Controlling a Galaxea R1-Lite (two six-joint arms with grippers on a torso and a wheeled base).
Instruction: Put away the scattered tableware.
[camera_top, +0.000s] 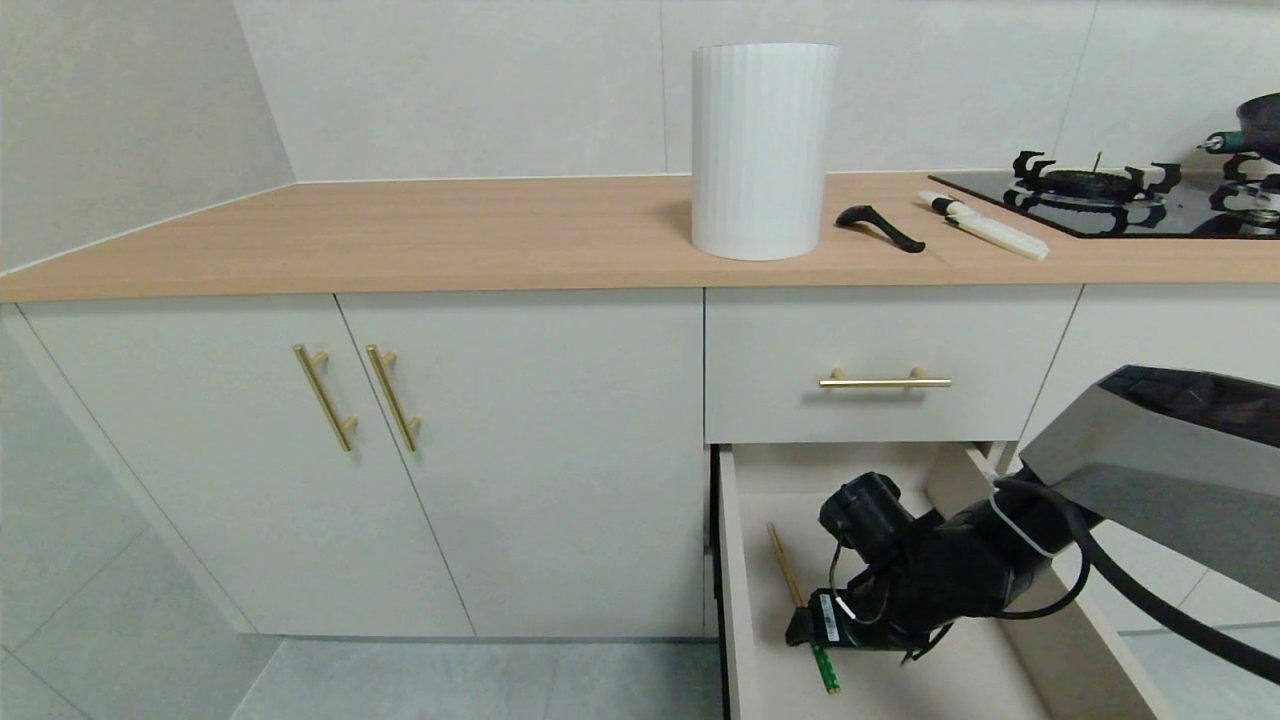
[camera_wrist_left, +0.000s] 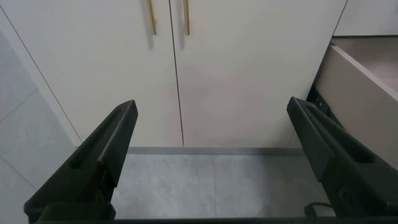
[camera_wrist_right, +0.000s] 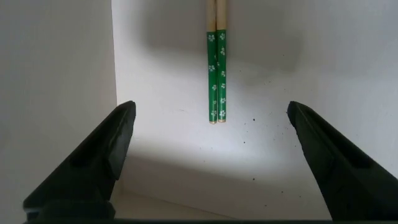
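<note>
The right pincer (camera_wrist_right: 210, 118) is hovering, spread apart, over slender green-ended wooden chopsticks (camera_wrist_right: 216, 74) in the drawer (camera_top: 733, 560); the left pincer (camera_wrist_left: 211, 115) is gaping too.

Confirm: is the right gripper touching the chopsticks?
Apart. In the right wrist view the chopsticks lie on the drawer floor between the right gripper's open jaws, with bare floor on either side.

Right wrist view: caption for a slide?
Open right gripper over green-ended chopsticks lying in the drawer.
</note>
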